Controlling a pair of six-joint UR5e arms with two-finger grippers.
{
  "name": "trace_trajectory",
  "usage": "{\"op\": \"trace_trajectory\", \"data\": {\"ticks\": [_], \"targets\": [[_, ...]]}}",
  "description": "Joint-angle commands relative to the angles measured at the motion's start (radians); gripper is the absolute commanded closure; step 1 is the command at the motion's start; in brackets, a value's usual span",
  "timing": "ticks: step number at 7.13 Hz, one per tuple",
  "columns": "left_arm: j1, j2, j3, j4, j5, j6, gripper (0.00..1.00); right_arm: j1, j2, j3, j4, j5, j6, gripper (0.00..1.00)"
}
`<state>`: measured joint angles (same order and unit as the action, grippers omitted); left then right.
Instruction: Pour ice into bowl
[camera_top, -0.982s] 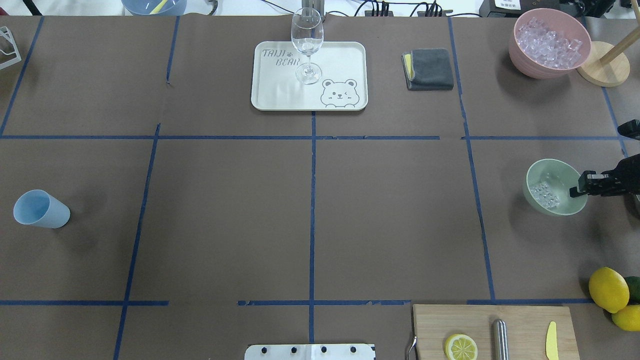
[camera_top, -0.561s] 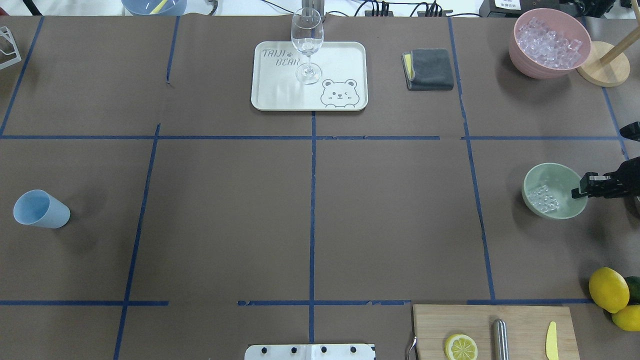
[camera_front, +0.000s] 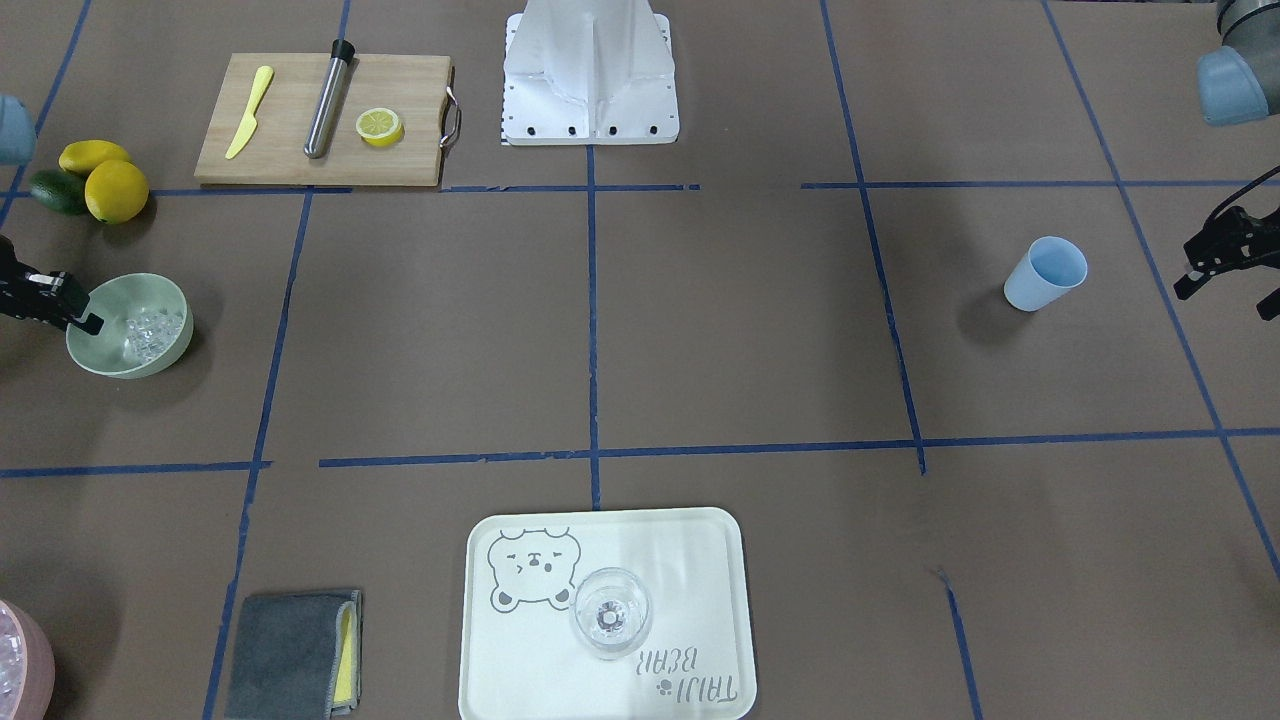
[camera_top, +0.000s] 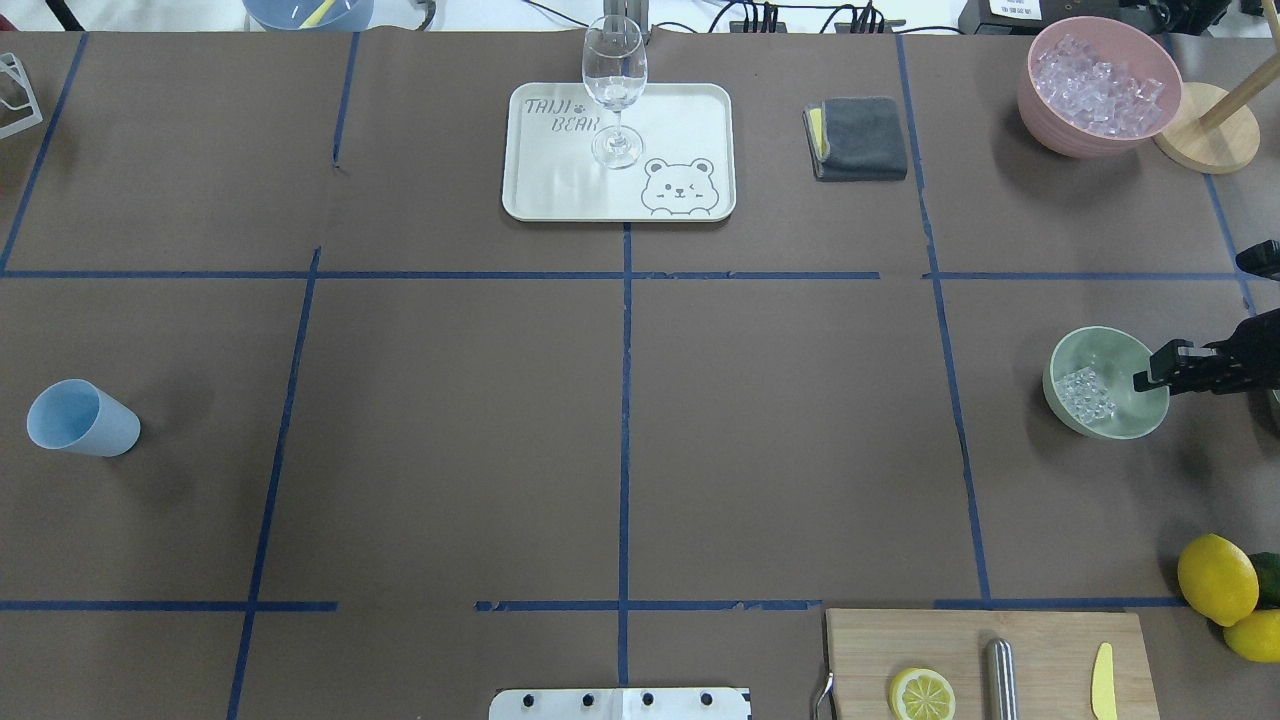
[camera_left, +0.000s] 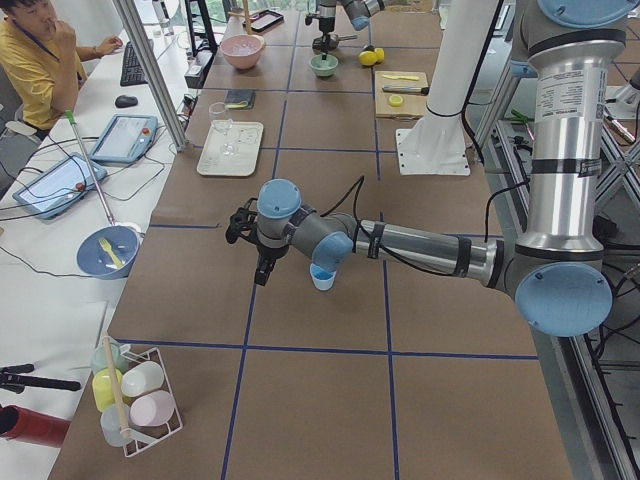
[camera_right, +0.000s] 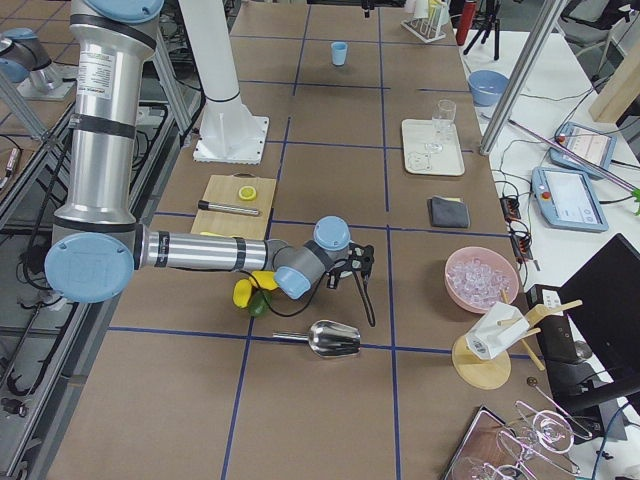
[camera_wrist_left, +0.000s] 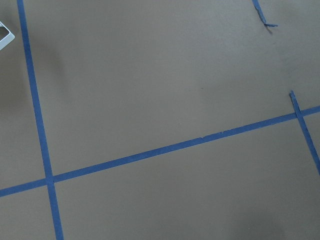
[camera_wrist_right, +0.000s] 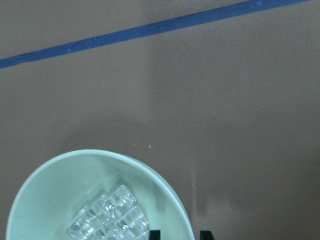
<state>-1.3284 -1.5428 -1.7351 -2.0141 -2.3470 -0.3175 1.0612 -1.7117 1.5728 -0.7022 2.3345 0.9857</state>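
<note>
While ice (camera_top: 1085, 392) lies in the bowl (camera_top: 1110, 430), the right tool (camera_top: 1148, 380) apparently is letting go of the rim at its tips, both shifted slightly from before; left tool (camera_front: 1228, 298) splayed.

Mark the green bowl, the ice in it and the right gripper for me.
green bowl (camera_top: 1108, 350), overhead view, bare inner wall.
ice (camera_top: 1087, 392), overhead view, middle of heap.
right gripper (camera_top: 1143, 380), overhead view, between its fingertips.

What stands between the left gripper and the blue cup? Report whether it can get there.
Probably yes. The left gripper hovers open beside the upright blue cup, and nothing stands between them. The right gripper, letting go of the green bowl, is at the table's other end.
</note>
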Motion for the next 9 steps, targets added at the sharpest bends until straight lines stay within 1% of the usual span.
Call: {"op": "trace_trajectory", "data": {"ticks": [1,2,3,4,5,6,7,8,9], "targets": [[0.0,0.001,-0.001,0.0,0.0,0.0,0.0,0.118,0.003,0.026,-0.006,0.075,-0.027,0.0],[0.0,0.0,0.002,0.0,0.0,0.001,0.0,0.205,0.003,0.015,-0.019,0.144,-0.11,0.0],[-0.002,0.001,0.002,-0.002,0.002,0.015,0.0,0.268,0.003,0.016,-0.076,0.147,-0.209,0.0],[-0.002,0.004,0.0,-0.024,0.003,0.038,0.0,0.333,0.003,0.013,-0.183,0.146,-0.37,0.0],[-0.036,0.004,0.017,-0.012,0.002,0.11,0.0,0.408,0.041,0.015,-0.374,0.14,-0.594,0.0],[-0.073,0.001,0.023,0.061,-0.002,0.185,0.0,0.465,0.091,0.016,-0.554,0.131,-0.771,0.0],[-0.151,-0.028,0.023,0.181,-0.003,0.296,0.0,0.5,0.143,0.015,-0.71,0.085,-0.938,0.0],[-0.24,-0.055,0.041,0.28,0.005,0.419,0.0,0.523,0.179,0.013,-0.823,0.035,-1.061,0.0],[-0.305,-0.056,0.045,0.355,0.003,0.501,0.0,0.53,0.194,0.012,-0.87,0.017,-1.109,0.0]]}}
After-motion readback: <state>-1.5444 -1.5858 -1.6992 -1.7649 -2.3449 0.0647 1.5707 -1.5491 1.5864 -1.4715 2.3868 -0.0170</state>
